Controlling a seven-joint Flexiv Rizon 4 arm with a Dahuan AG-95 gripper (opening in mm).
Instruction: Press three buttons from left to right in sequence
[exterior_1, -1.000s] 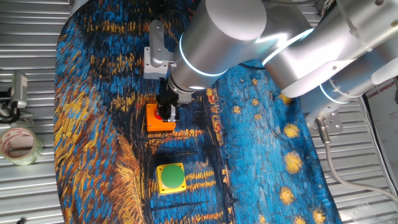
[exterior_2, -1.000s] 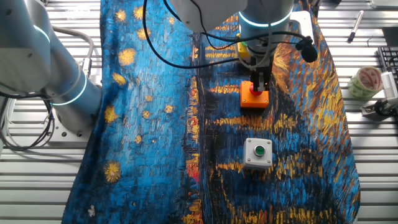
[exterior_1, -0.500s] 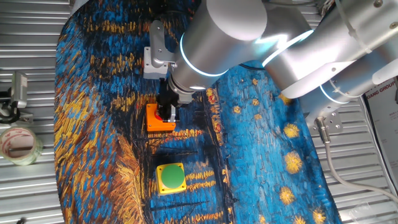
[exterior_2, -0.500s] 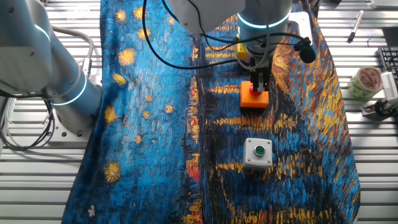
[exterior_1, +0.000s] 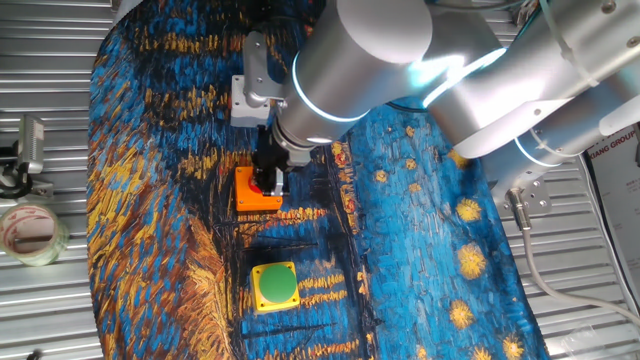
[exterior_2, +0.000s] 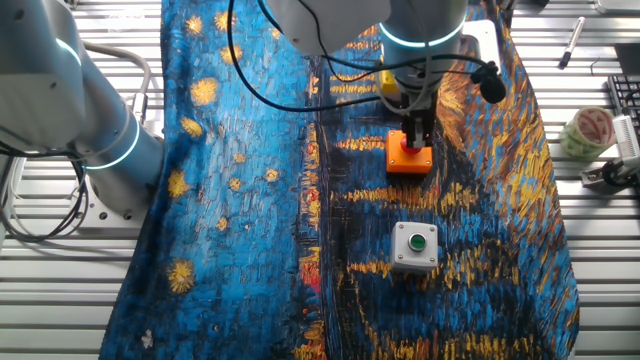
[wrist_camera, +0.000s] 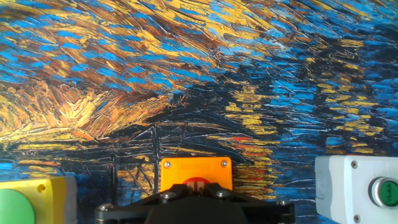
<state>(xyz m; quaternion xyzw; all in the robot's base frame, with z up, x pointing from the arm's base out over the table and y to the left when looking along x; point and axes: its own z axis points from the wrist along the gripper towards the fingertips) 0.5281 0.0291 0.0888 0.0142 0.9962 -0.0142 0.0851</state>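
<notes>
Orange box (wrist_camera: 196, 172) sits under gripper (exterior_2: 418, 143); hand view hides its button.

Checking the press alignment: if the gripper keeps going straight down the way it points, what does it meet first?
The gripper points down at the orange box, so it would meet the red button on top; it looks at or very near contact already.

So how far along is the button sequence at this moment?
The tool is down on the red button of the orange box, the middle of the three, so the second press looks to be in hand. That would put one end box behind it and one ahead, but nothing in the views shows which: the white box and the yellow box both sit untouched.
</notes>
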